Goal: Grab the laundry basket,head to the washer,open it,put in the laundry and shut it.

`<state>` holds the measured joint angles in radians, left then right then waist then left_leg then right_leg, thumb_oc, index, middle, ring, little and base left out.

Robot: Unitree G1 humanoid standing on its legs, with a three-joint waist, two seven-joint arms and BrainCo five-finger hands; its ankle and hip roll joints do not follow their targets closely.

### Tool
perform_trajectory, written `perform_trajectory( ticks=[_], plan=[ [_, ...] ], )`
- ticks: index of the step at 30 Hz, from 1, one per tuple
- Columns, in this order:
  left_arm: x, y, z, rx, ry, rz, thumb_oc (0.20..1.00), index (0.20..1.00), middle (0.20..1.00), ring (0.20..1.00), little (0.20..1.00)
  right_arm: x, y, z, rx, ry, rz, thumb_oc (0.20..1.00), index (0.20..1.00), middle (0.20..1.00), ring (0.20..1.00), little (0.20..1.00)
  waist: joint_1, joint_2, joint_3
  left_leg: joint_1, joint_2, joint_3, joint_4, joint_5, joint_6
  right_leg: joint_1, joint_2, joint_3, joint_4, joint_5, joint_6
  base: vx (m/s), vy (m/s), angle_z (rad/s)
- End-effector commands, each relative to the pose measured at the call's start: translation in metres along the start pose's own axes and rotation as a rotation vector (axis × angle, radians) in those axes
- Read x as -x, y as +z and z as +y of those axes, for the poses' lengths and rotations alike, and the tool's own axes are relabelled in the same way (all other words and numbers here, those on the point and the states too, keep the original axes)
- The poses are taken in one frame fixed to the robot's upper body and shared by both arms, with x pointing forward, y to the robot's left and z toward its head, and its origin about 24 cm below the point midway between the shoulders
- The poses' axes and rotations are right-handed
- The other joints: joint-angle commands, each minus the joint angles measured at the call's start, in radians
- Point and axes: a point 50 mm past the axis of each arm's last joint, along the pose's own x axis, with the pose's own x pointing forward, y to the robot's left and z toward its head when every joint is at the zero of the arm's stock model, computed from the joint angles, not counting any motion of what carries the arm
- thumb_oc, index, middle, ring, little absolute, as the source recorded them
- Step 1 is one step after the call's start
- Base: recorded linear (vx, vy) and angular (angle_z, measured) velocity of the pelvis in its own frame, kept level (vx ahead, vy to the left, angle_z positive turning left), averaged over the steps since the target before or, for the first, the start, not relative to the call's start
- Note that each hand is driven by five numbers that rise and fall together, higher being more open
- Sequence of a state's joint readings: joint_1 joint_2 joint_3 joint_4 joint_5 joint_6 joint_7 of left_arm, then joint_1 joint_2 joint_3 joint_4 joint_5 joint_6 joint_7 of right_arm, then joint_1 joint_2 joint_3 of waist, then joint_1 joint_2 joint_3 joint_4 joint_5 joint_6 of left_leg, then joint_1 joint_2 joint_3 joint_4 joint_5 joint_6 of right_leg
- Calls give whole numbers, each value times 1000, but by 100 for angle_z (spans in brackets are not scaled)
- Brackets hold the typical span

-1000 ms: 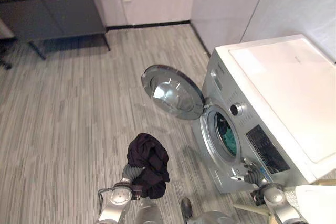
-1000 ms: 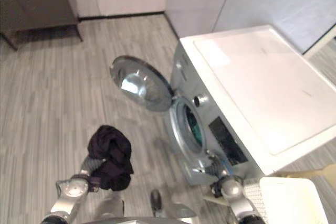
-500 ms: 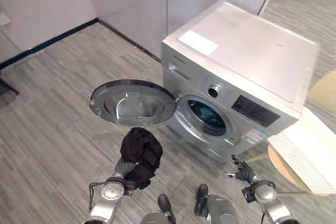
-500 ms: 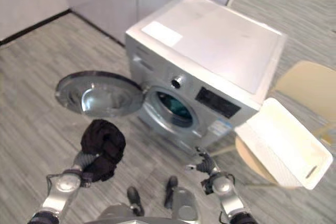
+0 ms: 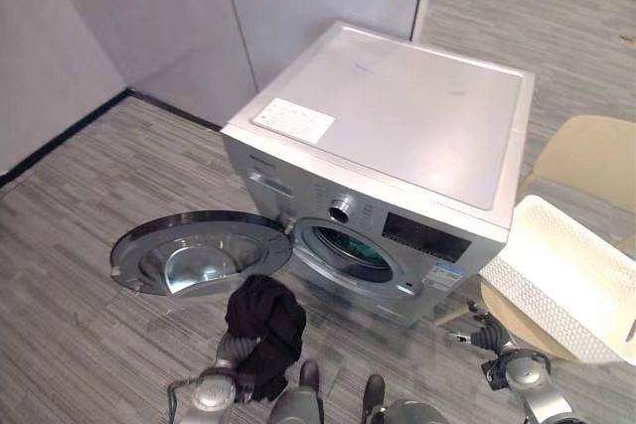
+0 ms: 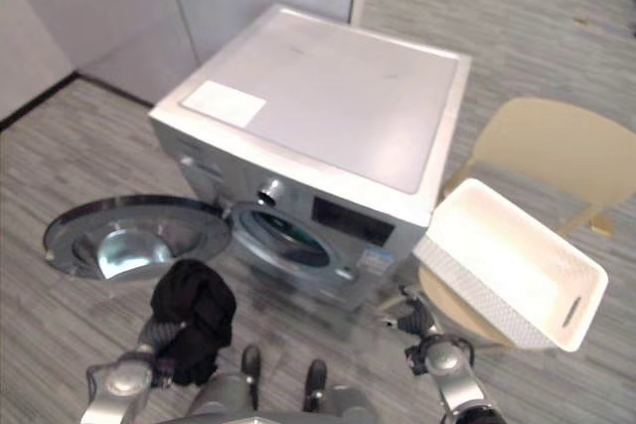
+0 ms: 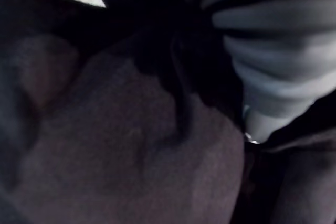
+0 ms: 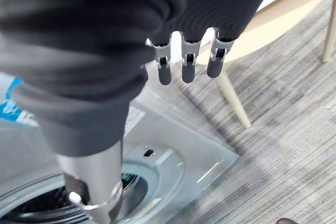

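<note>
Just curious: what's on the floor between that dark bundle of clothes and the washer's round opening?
Nothing: bare grey floor in the left eye view separates the dark clothes from the washer's opening.

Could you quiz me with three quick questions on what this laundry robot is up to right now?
1. True or false: the washer's round door is shut.
2. What does the left hand hold?
A. a white towel
B. a dark garment
C. a bottle
3. Fill in: the white laundry basket rests on a beige ____.

Key
1. False. The door hangs wide open beside the washer, and something teal already lies in the drum.
2. B. Its fingers are curled round a bunched dark garment.
3. Chair. The right hand hovers in front of it, fingers relaxed and holding nothing.
</note>
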<state>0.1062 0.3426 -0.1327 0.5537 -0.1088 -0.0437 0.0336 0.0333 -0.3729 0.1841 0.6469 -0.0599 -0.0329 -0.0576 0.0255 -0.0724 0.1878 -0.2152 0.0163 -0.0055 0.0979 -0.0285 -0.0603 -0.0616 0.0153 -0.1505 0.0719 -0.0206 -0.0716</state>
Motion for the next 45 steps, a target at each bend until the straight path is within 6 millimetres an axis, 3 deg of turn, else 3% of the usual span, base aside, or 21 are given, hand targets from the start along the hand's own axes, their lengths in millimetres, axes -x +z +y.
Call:
perform_trajectory(
  ticks=[1, 3, 5, 6, 8, 10, 11, 15, 18, 22, 25, 30, 31, 34, 35, 36, 37, 38, 41, 45],
  plan=[
    [-5, 31, 10, 11, 44, -150, 200, 200, 200, 200, 200, -3, 15, -6, -22, -26, -70, 1000, 1000, 1000, 1000, 1000, -1, 8, 59, 11, -3, 18, 20, 36, 6, 18, -51, -4, 18, -66, 131, 20, 213, -76],
    [-6, 34, 11, -4, 39, -159, 200, 200, 200, 200, 200, -3, 17, -6, -28, -33, -78, 1000, 1000, 1000, 1000, 1000, -14, 17, 69, 10, 4, 41, 34, 29, 17, -23, -66, 6, 83, -82, 137, -46, 202, -55],
    [-10, 47, 16, -40, 51, -198, 200, 200, 200, 200, 200, -9, 34, -10, -41, -53, -128, 1000, 1000, 1000, 1000, 1000, -27, 17, 128, -67, 5, 102, 154, -16, 50, -171, -93, 57, 266, -96, 140, -215, 277, -70],
    [-10, 48, 16, -40, 51, -199, 200, 200, 200, 200, 200, -9, 34, -10, -41, -53, -128, 1000, 1000, 1000, 1000, 1000, -26, 17, 125, -71, 5, 103, 153, -13, 50, -175, -92, 57, 264, -94, 140, -317, 274, -85],
    [-17, 64, 22, -50, 91, -241, 200, 200, 200, 200, 200, -14, 49, -11, -63, -68, -167, 1000, 1000, 1000, 1000, 1000, -32, 11, 165, -154, 13, 162, 267, -58, 74, -300, -115, 88, 385, -100, 134, -250, 155, -77],
    [-20, 73, 24, -51, 101, -265, 200, 200, 200, 200, 200, -15, 56, -12, -76, -78, -186, 1000, 1000, 1000, 1000, 1000, -35, 7, 174, -187, 16, 175, 304, -71, 80, -342, -118, 88, 426, -104, 129, -87, 53, -58],
    [-23, 84, 23, -46, 108, -299, 200, 200, 200, 200, 200, -16, 65, -17, -90, -105, -219, 1000, 1000, 1000, 1000, 1000, -42, 7, 184, -234, 20, 183, 384, -128, 83, -387, -128, 96, 482, -146, 129, -38, 24, -41],
    [-26, 107, 22, -43, 115, -370, 200, 200, 200, 200, 200, -16, 81, -25, -114, -144, -280, 1000, 1000, 1000, 1000, 1000, -55, 10, 202, -356, 43, 193, 518, -167, 92, -504, -135, 94, 585, -184, 113, -85, -21, -14],
    [-24, 161, 18, -46, 140, -552, 200, 200, 200, 200, 200, -12, 107, -40, -147, -216, -392, 1000, 1000, 1000, 1000, 1000, -82, 19, 191, -653, 78, 186, 765, -219, 98, -782, -133, 100, 787, -247, 86, -149, -78, 12],
    [-19, 217, 23, -87, 210, -725, 200, 200, 200, 200, 200, -9, 129, -47, -160, -245, -482, 1000, 1000, 1000, 1000, 1000, -101, 30, 174, -842, 103, 145, 905, -250, 103, -974, -135, 122, 928, -287, 66, -60, -57, 5],
    [-8, 273, 38, -139, 341, -883, 200, 200, 200, 200, 200, -4, 142, -49, -166, -243, -558, 1000, 1000, 1000, 1000, 1000, -125, 33, 161, -962, 119, 123, 983, -267, 109, -1097, -136, 134, 1018, -312, 55, -31, -51, 3],
    [25, 362, 87, -261, 648, -1069, 200, 200, 200, 200, 200, 3, 151, -39, -138, -177, -643, 1000, 1000, 1000, 1000, 1000, -168, 33, 140, -1111, 136, 97, 1070, -286, 120, -1241, -121, 135, 1097, -324, 50, -2, -57, -11],
    [25, 363, 87, -263, 648, -1072, 200, 200, 200, 200, 200, 3, 152, -39, -142, -178, -646, 1000, 1000, 1000, 1000, 1000, -166, 32, 139, -1118, 136, 96, 1074, -287, 120, -1247, -121, 135, 1100, -325, 50, -5, -41, -14],
    [68, 421, 112, -427, 858, -1201, 200, 200, 200, 200, 200, 7, 158, -39, -121, -141, -698, 1000, 1000, 1000, 1000, 1000, -194, 38, 133, -1189, 142, 82, 1117, -294, 120, -1310, -111, 134, 1136, -320, 58, 7, -41, -2],
    [77, 430, 116, -456, 907, -1222, 200, 200, 200, 200, 200, 7, 159, -39, -122, -137, -707, 1000, 1000, 1000, 1000, 1000, -195, 38, 135, -1206, 142, 78, 1130, -297, 120, -1324, -109, 134, 1143, -319, 60, 15, -29, 4],
    [84, 437, 117, -486, 937, -1240, 256, 256, 256, 256, 256, 8, 159, -39, -116, -133, -710, 1000, 1000, 1000, 1000, 1000, -198, 39, 137, -1215, 144, 76, 1135, -298, 121, -1331, -108, 133, 1144, -318, 61, 0, 0, 0],
    [91, 446, 116, -508, 964, -1263, 705, 705, 705, 705, 705, 8, 159, -40, -118, -132, -716, 1000, 1000, 1000, 1000, 1000, -199, 39, 138, -1226, 144, 74, 1140, -301, 121, -1340, -106, 131, 1147, -316, 65, 0, 0, 0],
    [97, 453, 116, -543, 997, -1270, 1000, 1000, 1000, 1000, 1000, 7, 159, -40, -120, -125, -716, 1000, 1000, 1000, 1000, 1000, -200, 39, 142, -1240, 142, 69, 1150, -302, 123, -1348, -104, 130, 1154, -314, 65, 0, 0, 0],
    [105, 463, 114, -648, 1031, -1287, 1000, 1000, 1000, 1000, 1000, 7, 159, -41, -117, -116, -721, 1000, 1000, 1000, 1000, 1000, -203, 42, 140, -1263, 138, 61, 1165, -303, 124, -1365, -103, 127, 1163, -314, 66, 6, -10, 1],
    [86, 461, 103, -797, 952, -1184, 1000, 1000, 1000, 1000, 1000, 7, 161, -43, -104, -102, -726, 1000, 1000, 1000, 1000, 1000, -203, 46, 134, -1276, 127, 58, 1174, -301, 124, -1380, -100, 125, 1170, -313, 64, 7, -16, 3]
  ],
)
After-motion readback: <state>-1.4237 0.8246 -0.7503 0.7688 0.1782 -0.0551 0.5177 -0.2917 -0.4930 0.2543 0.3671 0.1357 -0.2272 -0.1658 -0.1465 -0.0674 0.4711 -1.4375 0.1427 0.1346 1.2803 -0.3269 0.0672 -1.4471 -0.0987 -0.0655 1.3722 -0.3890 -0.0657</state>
